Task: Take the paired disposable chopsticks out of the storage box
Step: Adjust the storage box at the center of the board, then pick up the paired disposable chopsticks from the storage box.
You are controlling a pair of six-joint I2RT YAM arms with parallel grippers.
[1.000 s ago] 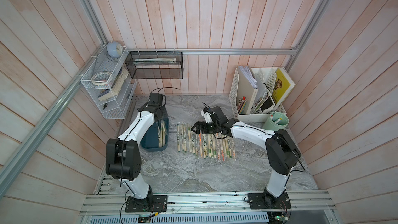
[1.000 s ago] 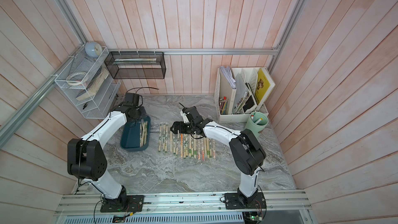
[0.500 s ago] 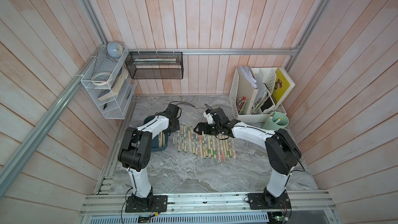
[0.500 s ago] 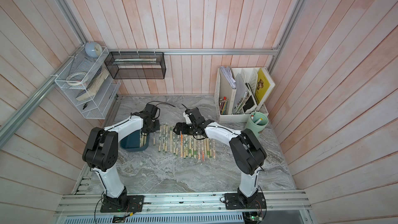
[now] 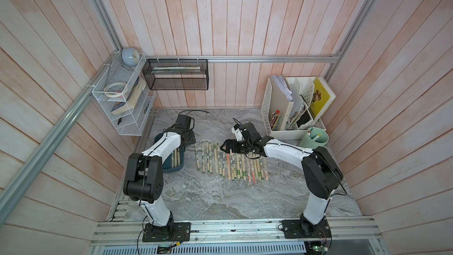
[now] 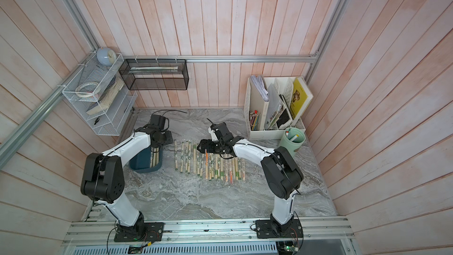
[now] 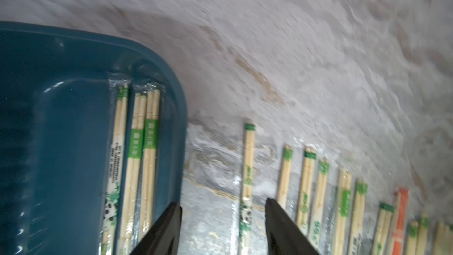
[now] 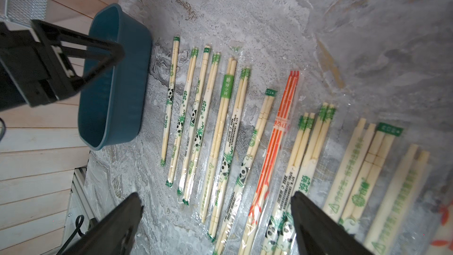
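Your left fingers [image 7: 166, 231] and right fingers [image 8: 313, 229] stand apart, empty, over chopsticks [image 8: 225, 109] laid side by side on the desk [image 7: 294, 45], probably to keep pairs separate, while a few lie in the box [image 7: 73, 143].

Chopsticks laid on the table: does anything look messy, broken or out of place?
Nothing spilled or broken. The chopsticks lie in a loose row, slightly fanned, some overlapping. Some red-printed pairs stand out among green ones. A few lie in the blue box.

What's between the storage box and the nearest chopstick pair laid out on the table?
Bare marble tabletop, nothing else: the right wrist view shows the gap between storage box and nearest pair clear.
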